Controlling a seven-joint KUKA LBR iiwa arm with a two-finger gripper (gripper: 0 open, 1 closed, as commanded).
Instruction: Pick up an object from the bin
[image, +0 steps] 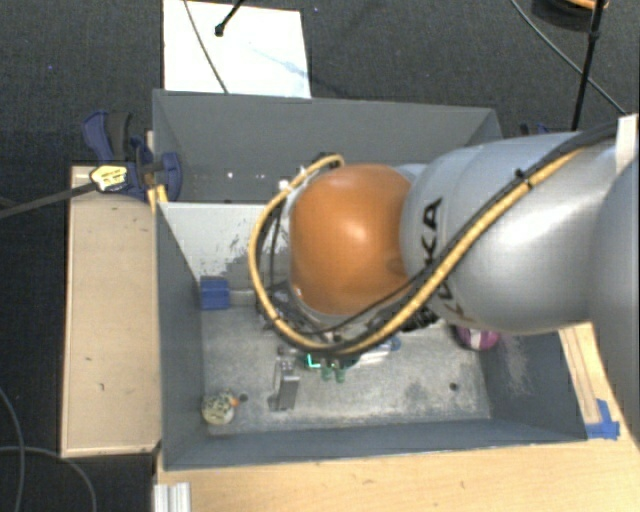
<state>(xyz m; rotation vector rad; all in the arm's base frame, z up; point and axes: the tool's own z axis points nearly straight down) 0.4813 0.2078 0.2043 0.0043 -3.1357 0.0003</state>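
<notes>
My gripper (286, 390) pokes out under the arm's orange cover, low over the bin floor left of the middle, with nothing seen in it. A small round yellowish-green thing (218, 407) lies in the near left corner, a short way to the gripper's left. A blue block (213, 293) rests against the left wall, farther back. A purple-pink thing (476, 337) lies on the right side, half hidden by the arm.
The arm and its orange cover with looped cables hang over the bin's middle and hide the floor beneath. Bare floor shows along the front and at the front right.
</notes>
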